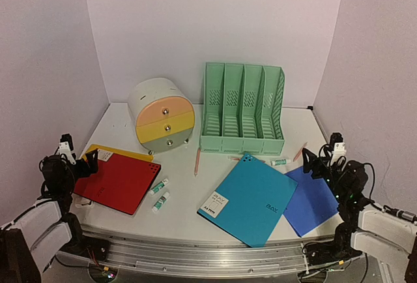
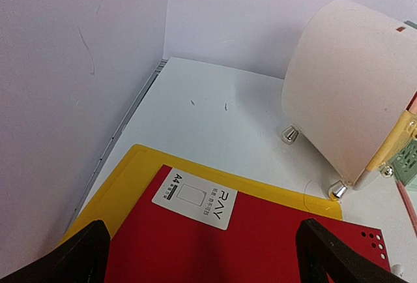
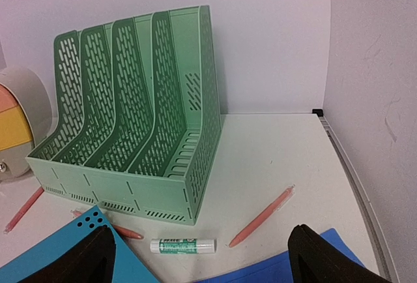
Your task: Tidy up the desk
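Note:
The white desk point(image 1: 120, 123) holds scattered stationery. At the left a red folder point(image 1: 117, 184) lies on a yellow folder point(image 1: 120, 152). My left gripper point(image 1: 91, 163) hovers open over their far left corner, and in the left wrist view the red folder point(image 2: 260, 244) fills the gap between its fingers. A teal folder point(image 1: 251, 198) overlaps a dark blue folder point(image 1: 314, 199) at the front right. My right gripper point(image 1: 314, 164) stands open above the blue folder's far edge, holding nothing. Ahead of it lie a glue stick point(image 3: 182, 246) and a coral pen point(image 3: 262, 216).
A mint-green file rack point(image 1: 242, 108) and a round drawer unit point(image 1: 161, 115) stand at the back. Two glue sticks point(image 1: 159, 187) lie beside the red folder, and a pen point(image 1: 197, 161) lies in front of the rack. Lilac walls close in both sides. A metal rail point(image 1: 208, 250) runs along the front.

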You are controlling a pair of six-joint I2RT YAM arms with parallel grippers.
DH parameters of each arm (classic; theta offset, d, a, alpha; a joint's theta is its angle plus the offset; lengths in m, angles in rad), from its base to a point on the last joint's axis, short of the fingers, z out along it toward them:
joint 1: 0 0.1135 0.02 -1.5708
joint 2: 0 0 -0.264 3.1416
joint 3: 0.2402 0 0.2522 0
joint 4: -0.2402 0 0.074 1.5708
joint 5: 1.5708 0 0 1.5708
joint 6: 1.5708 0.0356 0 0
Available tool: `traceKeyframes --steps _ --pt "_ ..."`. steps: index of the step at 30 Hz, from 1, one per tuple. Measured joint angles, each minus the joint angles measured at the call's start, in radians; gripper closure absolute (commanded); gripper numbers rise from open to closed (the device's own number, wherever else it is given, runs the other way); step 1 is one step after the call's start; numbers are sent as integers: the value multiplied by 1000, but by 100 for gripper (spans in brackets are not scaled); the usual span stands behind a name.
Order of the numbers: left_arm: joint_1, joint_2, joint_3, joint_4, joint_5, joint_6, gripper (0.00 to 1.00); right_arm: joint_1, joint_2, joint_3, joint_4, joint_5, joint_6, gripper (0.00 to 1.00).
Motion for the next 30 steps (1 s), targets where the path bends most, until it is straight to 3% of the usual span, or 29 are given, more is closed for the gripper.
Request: traceKeyframes --steps 3,6,8,11,15,17,23,26,30 --pt "1 -1 3 1 50 39 0 0 50 61 -68 0 40 4" --pt "4 4 61 -85 218 148 0 0 111 199 -177 -12 102 4" --pt "4 14 133 -145 343 221 1 0 149 298 -244 -35 146 4" --pt "4 35 269 -236 544 315 11 0 210 439 -345 -103 217 6" --pt "-36 84 445 -378 764 446 16 0 274 538 -449 -200 323 11" --pt "-149 113 526 -492 772 537 16 0 303 556 -502 -249 385 15" --pt "-768 218 718 -807 555 718 17 11 397 597 -646 -346 565 23" --pt "-971 344 799 -879 376 772 17 51 441 638 -751 -341 642 25" --pt "-1247 540 838 -833 155 889 20 150 479 684 -871 -312 733 26"
